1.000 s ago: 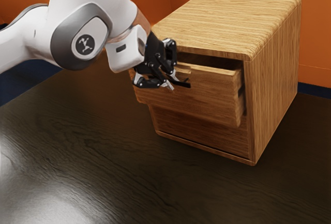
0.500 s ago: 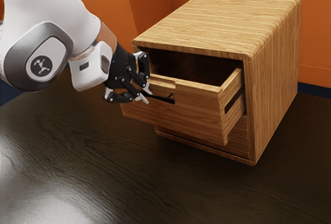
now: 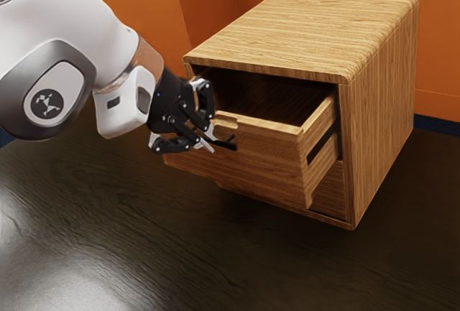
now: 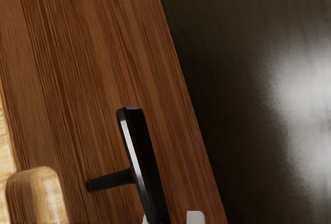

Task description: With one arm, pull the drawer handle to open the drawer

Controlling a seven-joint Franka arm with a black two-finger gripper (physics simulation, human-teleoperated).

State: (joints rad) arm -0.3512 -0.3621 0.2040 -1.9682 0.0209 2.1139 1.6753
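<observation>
**Upper drawer well out, tool at the handle**

The upper drawer (image 3: 266, 149) is seen drawn well out of the wooden cabinet (image 3: 323, 31), with its hollow inside exposed and its slotted side panel in full view. How much travel is left cannot be read, so how far the opening is accomplished is left unjudged. A letting-go is thought to be outstanding, after whatever further pull is needed.

The drawer front is of light brown wood with a close, striped grain. A slim black bar handle (image 4: 142, 167) is carried on it, held off the wood by a short post.

The tool (image 3: 194, 128) is placed at this handle, at the end of the drawer front toward the exterior view's left. Whether it is clamped on the bar or merely set about it cannot be told.

Under the open drawer a lower drawer front (image 3: 327, 197) is seen lying flush, apparently closed. The cabinet is stood on a dark, glossy surface (image 3: 144, 253), with an orange wall (image 3: 445, 52) behind it.
</observation>
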